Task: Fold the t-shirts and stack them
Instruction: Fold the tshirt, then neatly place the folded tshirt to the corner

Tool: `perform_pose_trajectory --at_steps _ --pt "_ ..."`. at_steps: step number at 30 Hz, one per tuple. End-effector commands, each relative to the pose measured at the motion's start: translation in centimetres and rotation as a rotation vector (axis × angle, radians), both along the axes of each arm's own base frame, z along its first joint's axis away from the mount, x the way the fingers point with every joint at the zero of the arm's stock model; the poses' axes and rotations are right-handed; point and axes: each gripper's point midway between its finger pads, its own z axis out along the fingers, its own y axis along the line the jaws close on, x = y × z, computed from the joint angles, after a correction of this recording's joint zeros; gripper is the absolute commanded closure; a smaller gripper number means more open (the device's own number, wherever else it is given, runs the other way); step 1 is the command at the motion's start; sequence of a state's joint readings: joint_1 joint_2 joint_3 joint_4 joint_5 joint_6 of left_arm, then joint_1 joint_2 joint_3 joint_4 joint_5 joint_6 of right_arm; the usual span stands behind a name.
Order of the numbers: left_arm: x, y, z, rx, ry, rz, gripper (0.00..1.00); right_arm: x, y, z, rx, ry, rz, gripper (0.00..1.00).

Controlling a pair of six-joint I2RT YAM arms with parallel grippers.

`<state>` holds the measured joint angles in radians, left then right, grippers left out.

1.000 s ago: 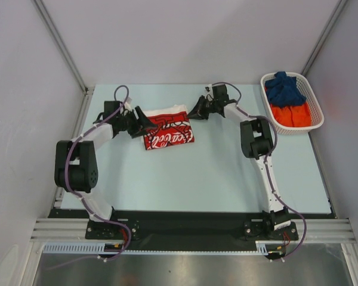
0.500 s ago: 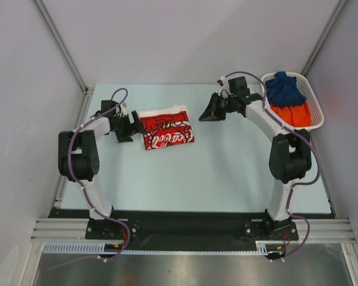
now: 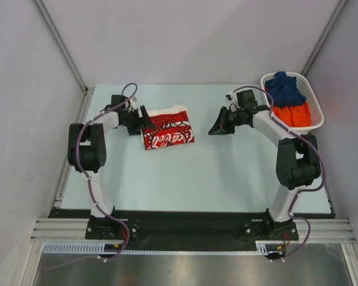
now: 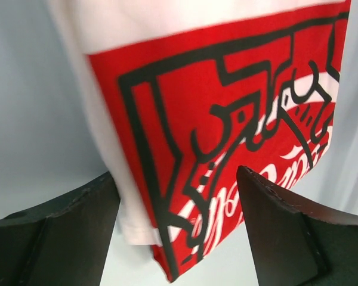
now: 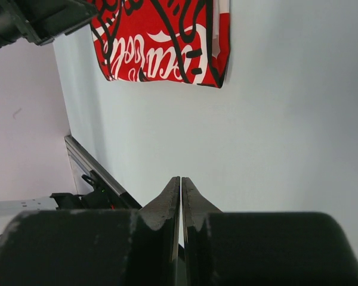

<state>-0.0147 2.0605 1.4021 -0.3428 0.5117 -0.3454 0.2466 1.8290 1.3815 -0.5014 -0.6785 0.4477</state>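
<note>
A folded white t-shirt (image 3: 167,128) with a large red-and-white print lies flat on the table at the back centre-left. My left gripper (image 3: 144,121) is at its left edge. In the left wrist view, the left gripper (image 4: 176,173) is open, and the shirt's corner (image 4: 227,119) shows between the fingers (image 4: 53,232); the jaws are not closed on it. My right gripper (image 3: 218,127) is shut and empty, apart from the shirt on its left. In the right wrist view it (image 5: 181,179) hovers over bare table, with the shirt (image 5: 161,42) ahead. A dark blue t-shirt (image 3: 284,88) and an orange one (image 3: 289,114) lie crumpled in the basket.
The white plastic lattice basket (image 3: 315,117) stands at the back right corner of the table. Grey walls and metal frame posts enclose the pale blue table (image 3: 197,179). The left arm's gripper shows in the right wrist view (image 5: 30,21).
My right gripper has drawn away from the shirt's right edge, to the right and nearer. My left gripper backed off a little, then returned to the shirt's left edge. The shirt has not moved.
</note>
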Motion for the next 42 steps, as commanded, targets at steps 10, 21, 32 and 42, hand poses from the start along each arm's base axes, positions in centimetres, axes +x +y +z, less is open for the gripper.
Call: perform_pose_trajectory --at_steps 10,21,32,42 --pt "-3.9 -3.5 -4.5 0.041 0.222 0.001 0.38 0.1 -0.2 2.9 0.059 -0.119 0.007 0.92" --pt "2.1 -0.6 -2.4 0.214 0.109 0.064 1.00 -4.6 -1.3 2.2 0.035 -0.079 0.016 0.93" --pt "8.5 11.9 1.3 0.714 0.010 0.053 1.00 -9.5 -1.8 1.0 -0.016 -0.004 0.029 0.94" --pt "13.5 22.1 1.1 1.011 -0.075 0.130 1.00 -11.4 -0.8 -2.2 -0.062 0.117 0.043 0.94"
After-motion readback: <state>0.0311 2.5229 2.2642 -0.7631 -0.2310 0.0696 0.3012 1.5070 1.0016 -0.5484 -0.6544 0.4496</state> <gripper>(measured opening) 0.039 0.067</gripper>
